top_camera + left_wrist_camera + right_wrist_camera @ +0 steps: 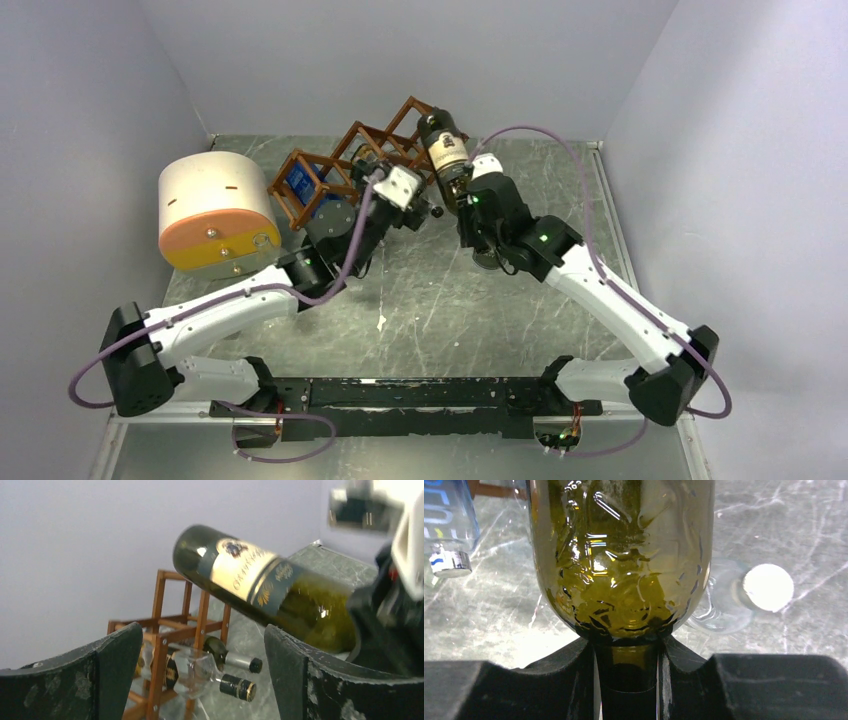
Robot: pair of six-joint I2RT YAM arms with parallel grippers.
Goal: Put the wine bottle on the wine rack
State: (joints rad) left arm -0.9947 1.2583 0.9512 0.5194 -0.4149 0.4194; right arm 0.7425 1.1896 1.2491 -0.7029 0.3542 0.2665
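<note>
Right hand (626,672): we see it clamped on the neck of the green wine bottle (260,587) | bottle: held tilted above the bench (450,310), base seemingly just beside the upper end of the wine rack (160,650), contact unclear | left hand (200,665): jaws wide apart, gripping nothing, facing the rack.

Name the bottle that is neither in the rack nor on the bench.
The olive-green glass wine bottle with the cream-and-gold label: the right end effector holds it by the neck in mid-air; the other bottles lie in the reddish-brown wooden lattice rack, except a clear one standing on the bench.
</note>
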